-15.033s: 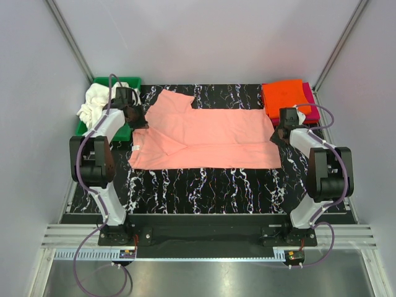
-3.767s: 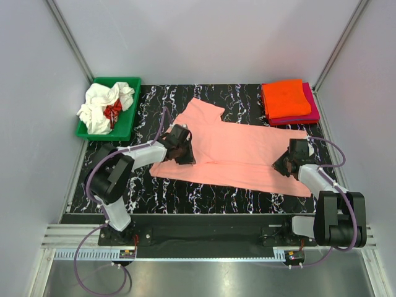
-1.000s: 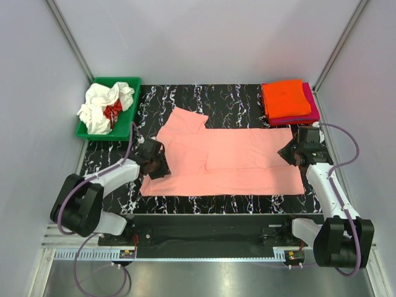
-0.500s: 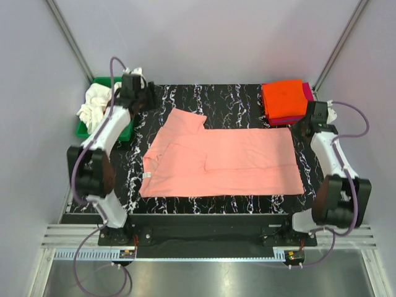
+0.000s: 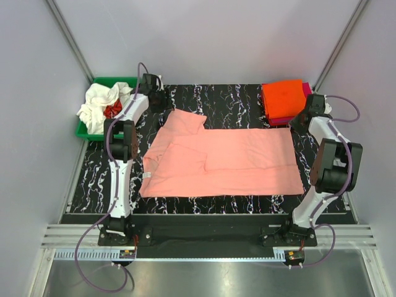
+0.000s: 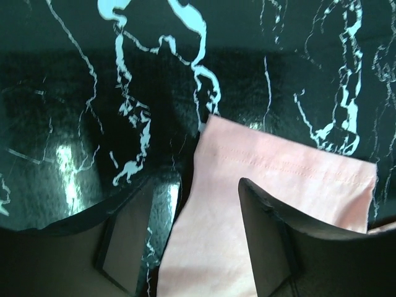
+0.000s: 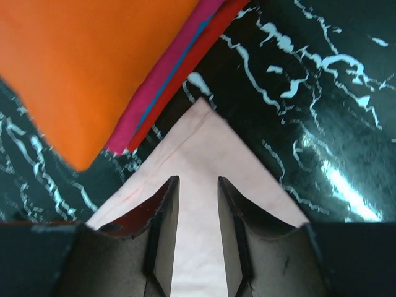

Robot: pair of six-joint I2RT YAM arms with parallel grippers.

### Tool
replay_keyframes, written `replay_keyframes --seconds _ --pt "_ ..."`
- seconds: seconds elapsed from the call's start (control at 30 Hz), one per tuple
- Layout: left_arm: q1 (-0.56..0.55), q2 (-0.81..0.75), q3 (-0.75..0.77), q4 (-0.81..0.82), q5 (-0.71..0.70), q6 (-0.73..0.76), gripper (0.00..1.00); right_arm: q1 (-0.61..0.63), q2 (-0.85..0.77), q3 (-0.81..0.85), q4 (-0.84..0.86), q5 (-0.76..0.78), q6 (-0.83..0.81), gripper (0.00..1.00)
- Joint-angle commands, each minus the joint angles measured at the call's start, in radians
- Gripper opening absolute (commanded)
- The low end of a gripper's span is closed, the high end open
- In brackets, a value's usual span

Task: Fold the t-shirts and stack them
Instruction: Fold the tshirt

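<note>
The salmon-pink shirt [image 5: 219, 158] is laid out flat across the middle of the bench [image 5: 235, 99], long side running left to right. One sleeve pokes out toward the far left, and there's a small white tag on the near left edge. Looks like part of it is lapped over itself around the middle, going by the seam lines there.

The left claw [image 5: 156, 99] hangs at that far-left sleeve. On its own wrist cam the left claw [image 6: 204, 182] is spread wide and gripping nothing, and the pink hem corner [image 6: 278, 179] lies flat on the black marble below, showing in the gap.

The right claw [image 5: 307, 111] is over the shirt's far right corner. From its wrist cam the right claw [image 7: 197, 180] has only a narrow slot between the fingers. The pink corner [image 7: 204, 142] lies flat under it, not pinched as far as I can see.

Right next to that corner is the finished pile: the orange shirt [image 5: 284, 96] on top, the magenta shirt [image 7: 167, 68] under it and a red layer [image 7: 210, 31] at the bottom. The pile's edge just about touches the pink corner.

Over at the far left sits the green bin [image 5: 83, 131], with a crumpled white shirt [image 5: 96, 102] and a bit of red cloth [image 5: 111, 110] bunched inside.
</note>
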Motion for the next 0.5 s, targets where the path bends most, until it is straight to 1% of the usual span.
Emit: replay_keyframes --seconds 0.0,0.17,0.23,0.27,0.33,0.47 --pt "0.010 0.005 0.097 0.017 0.074 -0.015 0.63 -0.022 0.084 0.057 0.089 -0.031 -0.006 0.39" --pt "0.008 0.042 0.070 0.029 0.117 -0.009 0.63 -0.023 0.174 0.080 0.144 -0.057 -0.077 0.39" --pt "0.010 0.062 0.064 0.020 0.126 -0.012 0.64 -0.025 0.217 0.094 0.157 -0.077 -0.121 0.42" --pt "0.011 0.068 0.064 0.021 0.137 -0.007 0.64 -0.033 0.227 0.117 0.152 -0.112 -0.161 0.43" --pt "0.010 0.091 0.067 0.029 0.178 -0.004 0.63 -0.040 0.230 0.120 0.143 -0.108 -0.187 0.45" --pt "0.010 0.106 0.071 0.032 0.194 -0.016 0.63 -0.095 0.250 0.161 0.086 -0.220 -0.183 0.47"
